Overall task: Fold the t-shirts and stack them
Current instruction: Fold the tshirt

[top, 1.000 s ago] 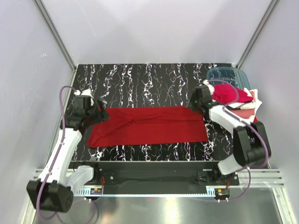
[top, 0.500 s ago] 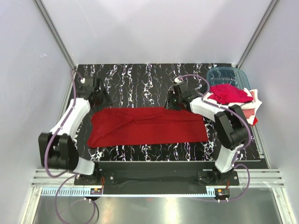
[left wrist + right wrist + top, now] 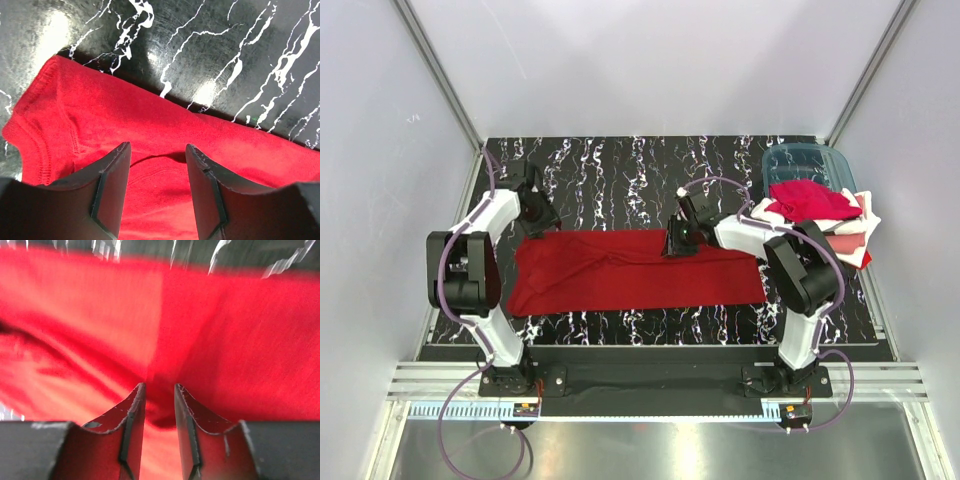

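The soft red t-shirt [image 3: 638, 270] lies as a flat rectangle on the glossy marbled worktop [image 3: 620, 165]. The left hand [image 3: 158, 150] gapes over its ribbed corner. I cannot tell whether the right hand [image 3: 158, 387] grips the cloth.

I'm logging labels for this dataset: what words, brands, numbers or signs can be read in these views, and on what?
No text can be read.
The red t-shirt shows no print or tag in any view.
The teal bin bears no visible marking.
The small boards on the near rail are too small to read.
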Controlling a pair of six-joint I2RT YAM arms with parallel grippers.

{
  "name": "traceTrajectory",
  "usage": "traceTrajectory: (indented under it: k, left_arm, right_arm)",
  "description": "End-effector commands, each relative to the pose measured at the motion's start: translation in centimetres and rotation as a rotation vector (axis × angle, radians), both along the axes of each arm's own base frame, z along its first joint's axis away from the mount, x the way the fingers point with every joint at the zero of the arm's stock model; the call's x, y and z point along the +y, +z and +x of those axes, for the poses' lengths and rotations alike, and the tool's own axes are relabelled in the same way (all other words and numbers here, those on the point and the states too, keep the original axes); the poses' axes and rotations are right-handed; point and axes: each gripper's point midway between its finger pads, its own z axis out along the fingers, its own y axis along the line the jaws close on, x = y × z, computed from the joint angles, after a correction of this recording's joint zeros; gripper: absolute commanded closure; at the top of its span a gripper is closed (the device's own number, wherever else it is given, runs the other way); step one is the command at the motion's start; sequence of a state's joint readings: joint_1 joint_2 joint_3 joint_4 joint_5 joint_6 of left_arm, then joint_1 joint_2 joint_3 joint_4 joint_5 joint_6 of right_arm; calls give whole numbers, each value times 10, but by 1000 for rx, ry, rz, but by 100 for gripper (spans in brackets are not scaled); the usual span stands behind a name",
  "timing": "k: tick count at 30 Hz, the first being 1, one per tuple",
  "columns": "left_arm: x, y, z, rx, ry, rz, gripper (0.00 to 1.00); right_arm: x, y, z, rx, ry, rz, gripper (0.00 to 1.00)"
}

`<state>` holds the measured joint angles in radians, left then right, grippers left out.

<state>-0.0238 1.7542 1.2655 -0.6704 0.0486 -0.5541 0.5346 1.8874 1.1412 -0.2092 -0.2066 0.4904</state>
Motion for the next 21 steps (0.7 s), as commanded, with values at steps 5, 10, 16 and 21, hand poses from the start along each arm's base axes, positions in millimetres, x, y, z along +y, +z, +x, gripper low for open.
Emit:
traceTrajectory:
  k: [5, 10, 16, 21]
  left_arm:
    - [-11, 3, 11, 2, -63, -50, 47]
    - [-4, -6, 11, 47, -69, -11, 47]
    - [26, -17, 12, 103, -2, 51, 47]
    - [41, -38, 3, 212, -1, 100, 47]
  right_arm:
    - [16, 35, -34, -3, 73, 103, 67]
    - [22, 34, -28, -2, 79, 112, 70]
    - [25, 41, -15, -65, 76, 115, 66]
    - [32, 41, -2, -98, 76, 132, 61]
